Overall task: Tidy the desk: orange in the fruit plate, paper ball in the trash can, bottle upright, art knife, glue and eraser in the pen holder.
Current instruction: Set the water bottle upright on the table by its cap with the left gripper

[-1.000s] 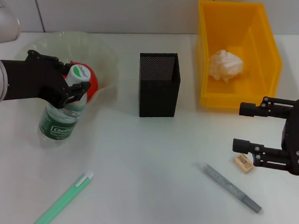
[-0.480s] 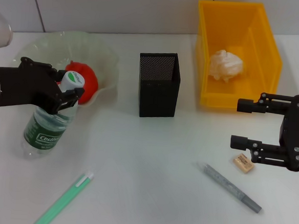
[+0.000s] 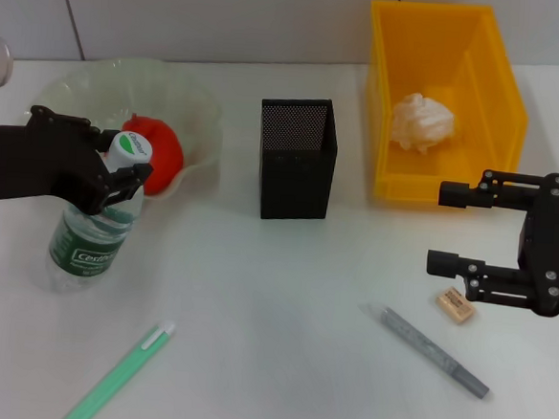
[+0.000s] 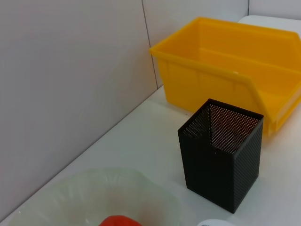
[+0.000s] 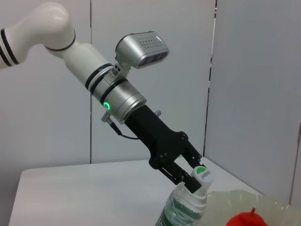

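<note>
Left tool point(image 3: 119, 171) pinching the neck of the small clear plastic bottle point(image 3: 94, 226) — base on the white counter point(image 3: 273, 305), beside the ruffled green glass plate point(image 3: 195, 117). Best to settle it fully vertical, then release gently. Right tool point(image 3: 443, 229) hangs wide — near the beige eraser block point(image 3: 456, 304).

White desk point(image 3: 283, 296), grey panelled wall point(image 3: 207, 13) – seams

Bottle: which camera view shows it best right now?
The head view: the whole bottle shows, tilted on the table, with the left claw closed around its neck. The right wrist view shows only its cap and upper body from farther off. The left wrist view catches just a sliver of the cap.
</note>
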{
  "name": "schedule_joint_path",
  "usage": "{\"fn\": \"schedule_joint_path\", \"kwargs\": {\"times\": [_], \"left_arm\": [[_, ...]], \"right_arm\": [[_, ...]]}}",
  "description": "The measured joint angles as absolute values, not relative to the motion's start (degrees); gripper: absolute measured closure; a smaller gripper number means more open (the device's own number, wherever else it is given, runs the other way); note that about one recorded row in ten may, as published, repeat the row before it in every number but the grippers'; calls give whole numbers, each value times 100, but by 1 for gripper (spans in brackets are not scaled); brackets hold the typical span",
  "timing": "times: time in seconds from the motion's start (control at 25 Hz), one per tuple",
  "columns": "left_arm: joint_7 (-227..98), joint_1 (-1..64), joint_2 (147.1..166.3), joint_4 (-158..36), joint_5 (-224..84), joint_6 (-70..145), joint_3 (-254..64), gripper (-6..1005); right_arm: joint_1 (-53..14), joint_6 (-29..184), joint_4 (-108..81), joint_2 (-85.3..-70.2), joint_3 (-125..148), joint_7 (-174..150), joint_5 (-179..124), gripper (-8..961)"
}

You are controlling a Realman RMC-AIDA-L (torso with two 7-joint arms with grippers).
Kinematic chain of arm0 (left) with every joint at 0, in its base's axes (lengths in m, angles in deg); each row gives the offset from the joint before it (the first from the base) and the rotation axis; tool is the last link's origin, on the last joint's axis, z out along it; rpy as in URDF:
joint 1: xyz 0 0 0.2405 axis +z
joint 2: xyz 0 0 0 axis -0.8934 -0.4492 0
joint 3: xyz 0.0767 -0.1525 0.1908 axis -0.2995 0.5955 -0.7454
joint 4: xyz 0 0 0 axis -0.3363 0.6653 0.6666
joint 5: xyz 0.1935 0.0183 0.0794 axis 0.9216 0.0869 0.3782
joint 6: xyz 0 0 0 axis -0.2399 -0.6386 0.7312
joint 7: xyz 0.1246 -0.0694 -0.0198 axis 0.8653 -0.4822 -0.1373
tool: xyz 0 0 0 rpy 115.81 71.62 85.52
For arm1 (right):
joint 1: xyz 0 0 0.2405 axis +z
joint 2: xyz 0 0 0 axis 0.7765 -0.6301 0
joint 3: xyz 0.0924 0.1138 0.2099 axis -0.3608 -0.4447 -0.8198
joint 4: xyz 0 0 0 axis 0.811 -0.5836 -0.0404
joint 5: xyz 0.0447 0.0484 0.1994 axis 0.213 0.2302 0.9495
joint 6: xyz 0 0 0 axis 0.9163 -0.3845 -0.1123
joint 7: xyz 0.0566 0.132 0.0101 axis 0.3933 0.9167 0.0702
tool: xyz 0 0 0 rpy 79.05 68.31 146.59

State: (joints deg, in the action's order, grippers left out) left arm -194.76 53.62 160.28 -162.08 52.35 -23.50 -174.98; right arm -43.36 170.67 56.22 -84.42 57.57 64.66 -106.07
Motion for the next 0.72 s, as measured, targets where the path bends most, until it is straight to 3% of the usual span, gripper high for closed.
{"fn": "schedule_joint_path", "kwargs": {"times": [0.72], "left_arm": [[-19496, 5692, 16036, -16577, 5111, -2358, -17463, 566]], "right_arm": [[-4298, 17068, 5622, -8433, 5756, 6509, -10613, 302]]}}
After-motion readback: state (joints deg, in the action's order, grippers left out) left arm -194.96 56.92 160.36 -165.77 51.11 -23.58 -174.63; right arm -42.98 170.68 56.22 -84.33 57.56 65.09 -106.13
